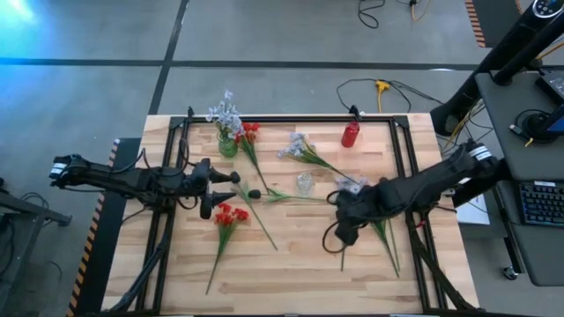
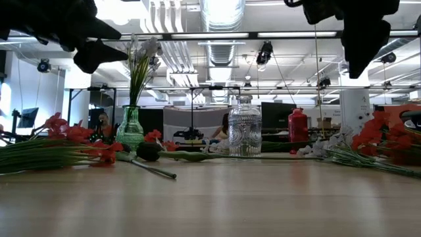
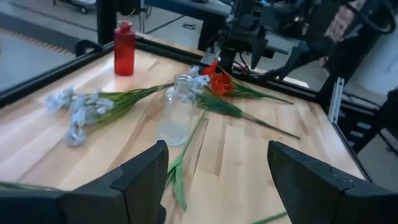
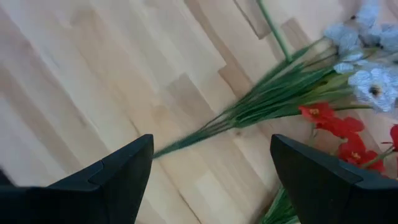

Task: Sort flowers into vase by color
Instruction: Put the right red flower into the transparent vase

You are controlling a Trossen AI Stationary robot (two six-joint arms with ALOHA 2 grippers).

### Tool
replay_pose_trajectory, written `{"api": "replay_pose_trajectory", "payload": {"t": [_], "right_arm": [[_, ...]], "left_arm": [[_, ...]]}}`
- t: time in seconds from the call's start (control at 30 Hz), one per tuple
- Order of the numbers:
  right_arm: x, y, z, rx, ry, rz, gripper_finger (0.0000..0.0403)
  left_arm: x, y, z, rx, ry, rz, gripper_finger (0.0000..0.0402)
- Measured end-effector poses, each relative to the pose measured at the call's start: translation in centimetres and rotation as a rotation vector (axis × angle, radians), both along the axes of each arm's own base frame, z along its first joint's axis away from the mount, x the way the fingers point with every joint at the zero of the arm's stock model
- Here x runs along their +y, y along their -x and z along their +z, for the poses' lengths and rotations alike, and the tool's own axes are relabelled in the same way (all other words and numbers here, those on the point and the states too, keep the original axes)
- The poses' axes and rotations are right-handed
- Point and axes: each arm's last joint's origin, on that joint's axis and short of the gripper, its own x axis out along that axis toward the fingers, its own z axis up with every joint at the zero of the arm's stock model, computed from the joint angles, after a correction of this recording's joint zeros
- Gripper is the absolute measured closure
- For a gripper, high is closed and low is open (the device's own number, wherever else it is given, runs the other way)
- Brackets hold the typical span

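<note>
Item: sorting, pick-up stage. We found the right gripper (image 1: 346,231) spread wide and empty above red and pale flowers (image 1: 381,231) lying at the table's (image 1: 300,273) right. The left gripper (image 1: 210,189), likewise wide, hovered near the green vase (image 1: 227,143). We judged the next move a descent onto one stem.

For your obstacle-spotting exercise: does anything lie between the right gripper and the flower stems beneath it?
Nothing visible does. The right gripper hangs open over the long green stems of the red and pale artificial flowers on the wooden table; only stems and bare wood show between its fingers. The clear glass vase stands off to one side.
</note>
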Motion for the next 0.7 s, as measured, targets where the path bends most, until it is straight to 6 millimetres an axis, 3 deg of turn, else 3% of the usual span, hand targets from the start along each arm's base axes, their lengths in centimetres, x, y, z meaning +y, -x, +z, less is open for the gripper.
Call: {"api": "replay_pose_trajectory", "payload": {"t": [0.17,0.37,0.7], "right_arm": [[1.5,-1.1,-1.1,0.061,-0.03,0.015,0.0087],[2.6,-1.6,-1.6,0.137,-0.149,-0.114,0.0087],[4.2,0.1,-1.6,0.211,-0.143,-0.267,0.0105]], "left_arm": [[0.0,0.0,0.2,-0.011,-0.037,-0.015,0.0145],[0.0,0.0,0.3,-0.019,-0.055,-0.019,0.0145],[0.0,0.0,0.3,-0.018,-0.097,-0.022,0.0145]]}}
